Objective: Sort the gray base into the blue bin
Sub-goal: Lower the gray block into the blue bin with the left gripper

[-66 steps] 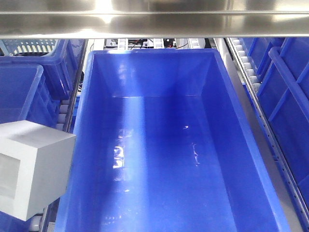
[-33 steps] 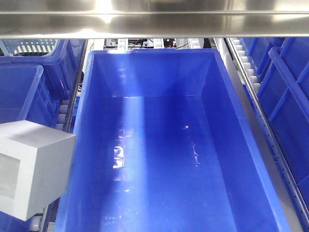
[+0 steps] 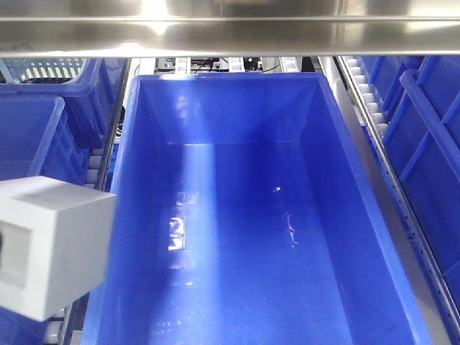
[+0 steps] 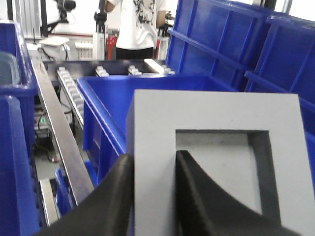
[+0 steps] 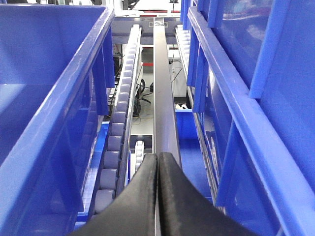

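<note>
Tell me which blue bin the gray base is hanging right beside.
The big open bin in the middle: the base sits at its left rim, held by the left pincer.

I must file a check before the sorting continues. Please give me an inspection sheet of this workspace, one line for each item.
Surface: roller rails and a metal bar run between the bins; no table seen.
Job's things: gray base held in the air at the left rim of the blue bin, not yet inside; the bin holds nothing.
Clutter: nothing seen.
Grippers: left tool shut on the base, one finger in its recess, one outside; right tool shut, empty.
Cables: loose wires under the rails.
Surroundings: more blue bins, a pale slotted basket, a person standing behind.
</note>
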Controlling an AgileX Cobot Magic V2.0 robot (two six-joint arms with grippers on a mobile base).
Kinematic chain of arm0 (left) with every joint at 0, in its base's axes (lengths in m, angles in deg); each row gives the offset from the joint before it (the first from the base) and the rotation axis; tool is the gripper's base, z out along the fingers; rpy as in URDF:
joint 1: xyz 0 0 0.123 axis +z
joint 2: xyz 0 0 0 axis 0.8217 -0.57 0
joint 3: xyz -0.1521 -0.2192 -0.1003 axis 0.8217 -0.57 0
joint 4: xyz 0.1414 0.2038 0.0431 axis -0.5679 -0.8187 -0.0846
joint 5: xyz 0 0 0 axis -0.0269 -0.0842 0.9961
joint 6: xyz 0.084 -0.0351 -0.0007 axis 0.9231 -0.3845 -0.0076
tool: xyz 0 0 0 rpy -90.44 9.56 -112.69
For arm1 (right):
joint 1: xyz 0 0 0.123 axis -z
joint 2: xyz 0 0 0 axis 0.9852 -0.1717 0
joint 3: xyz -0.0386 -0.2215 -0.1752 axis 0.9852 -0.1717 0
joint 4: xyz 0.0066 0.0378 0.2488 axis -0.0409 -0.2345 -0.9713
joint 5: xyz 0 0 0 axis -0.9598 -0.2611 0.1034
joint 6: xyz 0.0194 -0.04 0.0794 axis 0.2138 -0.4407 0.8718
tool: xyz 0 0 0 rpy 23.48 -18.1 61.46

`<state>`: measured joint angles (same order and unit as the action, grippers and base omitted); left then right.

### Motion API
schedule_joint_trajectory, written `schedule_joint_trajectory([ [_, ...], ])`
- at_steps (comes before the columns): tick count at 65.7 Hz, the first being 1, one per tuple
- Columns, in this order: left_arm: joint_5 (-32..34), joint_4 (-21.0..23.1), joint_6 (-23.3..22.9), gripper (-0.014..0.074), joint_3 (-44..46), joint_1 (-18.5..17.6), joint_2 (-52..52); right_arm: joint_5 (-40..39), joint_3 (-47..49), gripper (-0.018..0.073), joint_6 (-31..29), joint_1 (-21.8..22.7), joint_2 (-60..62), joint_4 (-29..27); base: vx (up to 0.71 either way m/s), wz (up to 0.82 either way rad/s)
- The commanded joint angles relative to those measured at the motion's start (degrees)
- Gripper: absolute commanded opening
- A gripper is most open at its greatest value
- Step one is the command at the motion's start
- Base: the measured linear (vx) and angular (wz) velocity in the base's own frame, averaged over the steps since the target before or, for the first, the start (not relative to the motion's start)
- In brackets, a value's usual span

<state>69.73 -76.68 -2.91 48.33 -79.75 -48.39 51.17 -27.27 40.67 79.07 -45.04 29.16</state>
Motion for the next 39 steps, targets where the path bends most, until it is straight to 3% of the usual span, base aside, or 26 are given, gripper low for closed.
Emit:
schedule_joint_trajectory([
  [1, 6.74, 1.56, -0.73, 0.0, 3.51, -0.35, -3.75, -4.26, -0.83, -0.0009, -0.31, 0.26, 0.66, 0.35, 0.0, 0.0],
  [22, 6.92, 4.03, -0.73, 0.0, 13.46, -0.5, -21.26, -4.26, -0.83, -0.0009, -0.31, 0.26, 0.66, 0.35, 0.0, 0.0],
  [39, 11.93, 3.81, -0.14, 0.0, 20.2, -8.92, -34.81, -4.26, -0.83, -0.0009, -0.31, 0.26, 0.66, 0.35, 0.0, 0.0],
])
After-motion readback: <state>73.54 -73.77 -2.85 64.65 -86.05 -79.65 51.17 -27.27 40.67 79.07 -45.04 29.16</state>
